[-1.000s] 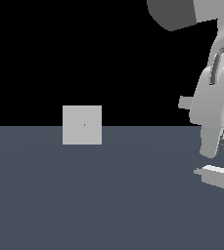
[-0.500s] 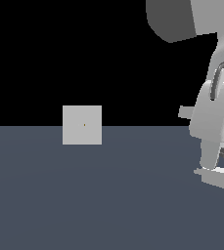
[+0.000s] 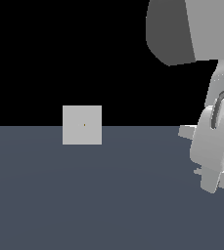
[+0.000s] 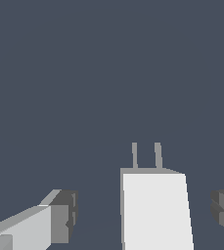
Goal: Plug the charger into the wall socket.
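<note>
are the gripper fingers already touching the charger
No. In the wrist view the charger sits between the two fingers with dark floor showing on both sides, so the gripper is open around it.

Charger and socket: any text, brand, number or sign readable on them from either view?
None. The charger is a plain light face with two bare prongs; the socket shows only a tiny dark dot at its centre, no lettering. The end effector carries no markings either.
</note>
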`<control>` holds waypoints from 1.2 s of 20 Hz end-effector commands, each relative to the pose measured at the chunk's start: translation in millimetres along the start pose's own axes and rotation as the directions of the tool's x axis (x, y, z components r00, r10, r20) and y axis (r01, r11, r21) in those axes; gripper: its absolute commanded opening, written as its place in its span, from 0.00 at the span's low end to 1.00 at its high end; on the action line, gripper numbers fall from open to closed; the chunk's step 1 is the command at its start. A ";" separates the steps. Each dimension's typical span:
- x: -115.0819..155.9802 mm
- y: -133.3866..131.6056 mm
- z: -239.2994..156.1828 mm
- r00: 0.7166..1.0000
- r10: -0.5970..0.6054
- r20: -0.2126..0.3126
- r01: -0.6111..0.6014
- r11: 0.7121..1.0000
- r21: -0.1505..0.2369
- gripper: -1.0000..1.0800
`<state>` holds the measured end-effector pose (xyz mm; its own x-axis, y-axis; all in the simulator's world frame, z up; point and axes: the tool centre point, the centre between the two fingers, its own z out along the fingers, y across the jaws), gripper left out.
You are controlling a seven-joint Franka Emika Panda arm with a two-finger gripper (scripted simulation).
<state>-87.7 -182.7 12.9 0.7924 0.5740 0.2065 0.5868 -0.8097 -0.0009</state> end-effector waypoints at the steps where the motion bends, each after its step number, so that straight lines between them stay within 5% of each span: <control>1: 0.0 0.5 1.2 1.000 0.000 -0.001 0.000 1.000 -0.001 0.00; 14: 0.9 -1.1 0.5 1.000 0.004 -0.001 -0.004 1.000 -0.002 0.00; 24: 15.3 -29.4 -6.8 0.997 0.080 -0.002 -0.080 0.997 -0.019 0.00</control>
<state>-93.0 -157.7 20.4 0.8288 0.5197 0.2073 0.5312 -0.8473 0.0004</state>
